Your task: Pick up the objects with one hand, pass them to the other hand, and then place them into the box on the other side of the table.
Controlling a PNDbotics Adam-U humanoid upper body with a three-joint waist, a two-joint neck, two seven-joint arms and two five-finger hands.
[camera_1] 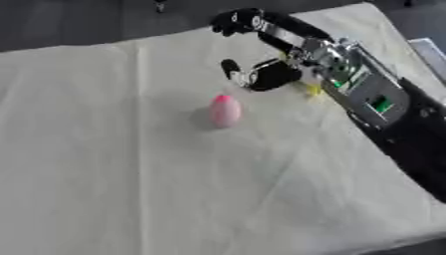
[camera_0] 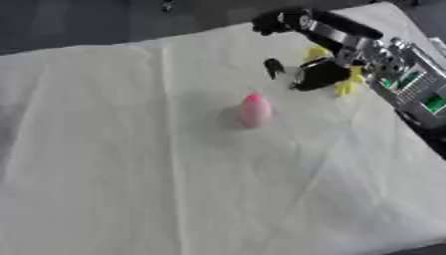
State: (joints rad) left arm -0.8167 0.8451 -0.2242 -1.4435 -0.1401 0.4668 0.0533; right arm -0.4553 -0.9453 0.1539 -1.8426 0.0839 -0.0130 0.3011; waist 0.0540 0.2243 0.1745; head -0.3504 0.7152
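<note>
A pink egg-shaped object (camera_0: 254, 110) stands on the white cloth near the middle of the table. My right hand (camera_0: 320, 73) reaches in from the right, up and to the right of the pink object and apart from it. Its fingers (camera_0: 280, 22) stretch toward the far edge and its thumb (camera_0: 275, 67) points left, so it is open. A yellow object (camera_0: 347, 85) lies partly hidden behind the palm; whether the hand touches it I cannot tell. My left hand shows in neither view.
The white cloth (camera_0: 131, 174) covers the whole table, with creases running front to back. The far edge meets a dark floor. A pale grey strip (camera_1: 431, 50) shows at the right border.
</note>
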